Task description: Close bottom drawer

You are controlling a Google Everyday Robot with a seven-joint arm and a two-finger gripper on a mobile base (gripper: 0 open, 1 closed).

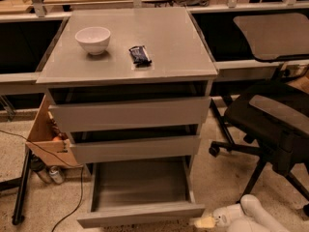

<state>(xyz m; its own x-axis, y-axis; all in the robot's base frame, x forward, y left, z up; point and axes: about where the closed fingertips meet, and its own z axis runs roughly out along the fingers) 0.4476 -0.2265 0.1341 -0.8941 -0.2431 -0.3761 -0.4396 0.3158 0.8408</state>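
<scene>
— The jaws: apart or closed?

— Closed, but I cannot tell whether they have hold of anything. The gripper [205, 222] is low at the bottom right of the camera view. Its pale yellowish tip is just beside the right end of the bottom drawer [140, 215]. Whether it touches the front, I cannot tell.

— Start from the left, then.

— A cardboard box [46, 134] stands against the left side of the grey cabinet [128, 76]. A can [56, 174] lies on the floor below the box, and a thin cable [72, 207] trails past it.

— And on the cabinet?

— On its tabletop [169, 37] a white bowl [92, 39] sits upright toward the back left. A dark wrapped snack bar [140, 55] lies to the right of it, apart from it.

— The drawers?

— Three, stacked. The top drawer [130, 112] and the middle drawer [135, 149] are each out a little, with a dark gap above each front. The bottom drawer is pulled far out toward the camera, its grey inside showing.

— Further right?

— The white arm [256, 214] runs off the lower edge behind the gripper. A black office chair [275, 124] stands near the cabinet's right side, not touching it.
</scene>
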